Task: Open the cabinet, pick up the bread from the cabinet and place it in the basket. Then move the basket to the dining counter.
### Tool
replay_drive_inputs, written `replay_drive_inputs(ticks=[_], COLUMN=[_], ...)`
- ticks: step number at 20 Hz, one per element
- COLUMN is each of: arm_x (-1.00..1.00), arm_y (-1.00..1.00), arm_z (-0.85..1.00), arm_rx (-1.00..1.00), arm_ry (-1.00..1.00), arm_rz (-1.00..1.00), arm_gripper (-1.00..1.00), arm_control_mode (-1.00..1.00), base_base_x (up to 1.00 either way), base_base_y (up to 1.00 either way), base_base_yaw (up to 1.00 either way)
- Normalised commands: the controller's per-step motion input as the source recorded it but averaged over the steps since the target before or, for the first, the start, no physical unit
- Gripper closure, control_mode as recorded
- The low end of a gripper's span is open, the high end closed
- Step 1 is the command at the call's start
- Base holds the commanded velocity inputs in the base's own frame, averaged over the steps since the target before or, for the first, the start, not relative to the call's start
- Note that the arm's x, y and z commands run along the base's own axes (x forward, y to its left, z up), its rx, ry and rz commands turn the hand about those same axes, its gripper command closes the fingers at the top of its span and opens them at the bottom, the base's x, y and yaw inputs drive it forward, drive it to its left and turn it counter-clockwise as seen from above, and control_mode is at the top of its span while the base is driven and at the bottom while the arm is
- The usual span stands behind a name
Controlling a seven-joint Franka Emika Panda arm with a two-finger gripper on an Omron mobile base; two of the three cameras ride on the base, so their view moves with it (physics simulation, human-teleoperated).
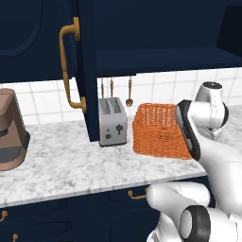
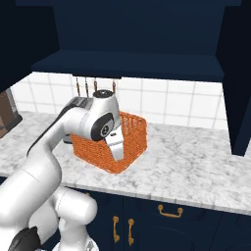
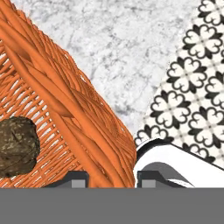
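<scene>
The orange woven basket (image 1: 156, 130) (image 2: 133, 128) stands on the marble worktop under the cabinet (image 2: 127, 63), whose navy doors hang open; one door (image 1: 80, 71) carries a long brass handle. In the hand view the bread (image 3: 16, 146), a lumpy brown roll, lies inside the basket (image 3: 57, 100). My gripper (image 3: 113, 179) (image 2: 116, 149) points down at the basket's near right rim. The wicker rim lies partly between the fingertips, but the gripper is open and not holding it. The dining counter is out of view.
A silver toaster (image 1: 112, 122) stands just left of the basket, and a brown coffee machine (image 1: 10, 130) sits further left. Utensils (image 1: 128, 94) hang on the tiled wall. The right cabinet door (image 2: 240, 73) juts out. Patterned floor (image 3: 192, 87) lies past the worktop edge.
</scene>
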Motion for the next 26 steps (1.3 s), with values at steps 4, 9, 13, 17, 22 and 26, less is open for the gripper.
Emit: replay_drive_inputs(ticks=[4, 9, 13, 17, 22, 26], arm_x=[-0.35, -0.51, -0.63, -0.45, -0.01, 0.0], arm_y=[0.06, 0.05, 0.15, 0.12, 0.13, 0.0], arm_z=[0.78, 0.29, 0.35, 0.37, 0.02, 0.0], arm_rx=[0.0, 0.0, 0.0, 0.0, -0.01, 0.0], arm_ry=[0.0, -0.12, -0.25, -0.08, 0.01, 0.0], arm_rz=[-0.01, 0.08, 0.17, 0.11, 0.01, 0.0], arm_gripper=[1.0, 1.0, 1.0, 1.0, 1.0, 1.0], arm_control_mode=[-1.0, -1.0, -1.0, -1.0, -1.0, -1.0], base_base_x=[0.0, 0.0, 0.0, 0.0, 0.0, 0.0], base_base_y=[0.0, 0.0, 0.0, 0.0, 0.0, 0.0], base_base_yaw=[0.0, 0.0, 0.0, 0.0, 0.0, 0.0])
